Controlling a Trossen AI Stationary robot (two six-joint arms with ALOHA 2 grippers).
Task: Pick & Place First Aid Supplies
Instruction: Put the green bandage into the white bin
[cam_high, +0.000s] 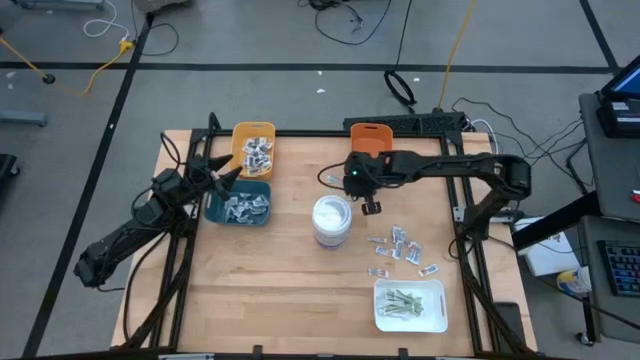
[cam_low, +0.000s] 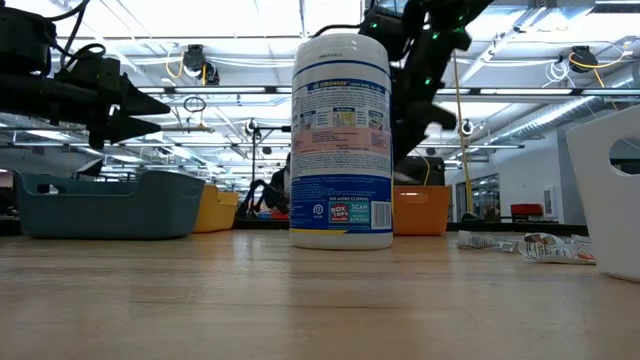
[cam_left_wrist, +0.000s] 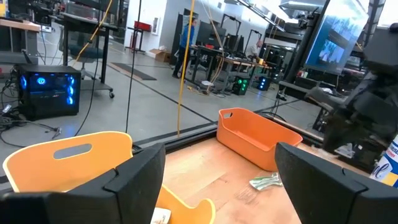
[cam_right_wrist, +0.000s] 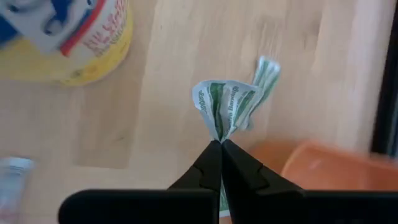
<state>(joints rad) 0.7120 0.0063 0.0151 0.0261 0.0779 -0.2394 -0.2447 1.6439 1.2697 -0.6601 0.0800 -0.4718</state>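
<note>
The right gripper (cam_right_wrist: 221, 144) has its jaws pinched fully together on a green-and-white strip (cam_right_wrist: 227, 109), gripping it at one crumpled edge. The strip fans out past the fingertips, creased and folded, so it looks like thin paper or film: very light, limp, with no stiffness of its own. It probably flutters and bends under any quick motion, and a hold at the very edge could slip; a pinch nearer the middle, across the flat, would seem safer. It is unlikely to break, but it could tear or crumple further.

In the high view the right gripper (cam_high: 371, 206) hangs above the tabletop (cam_high: 290, 290), just beside the white canister (cam_high: 332, 220) and near the orange bin (cam_high: 369, 135). A second strip (cam_right_wrist: 266, 71) lies on the wood beyond the held one.

More packets (cam_high: 398, 250) lie loose on the tabletop near the white tray (cam_high: 410, 305), which holds green strips. The yellow bin (cam_high: 253, 147) and teal bin (cam_high: 239, 205) already hold silvery packets.

The left gripper (cam_high: 226, 177) waits over the yellow and teal bins, jaws spread wide and holding nothing.
</note>
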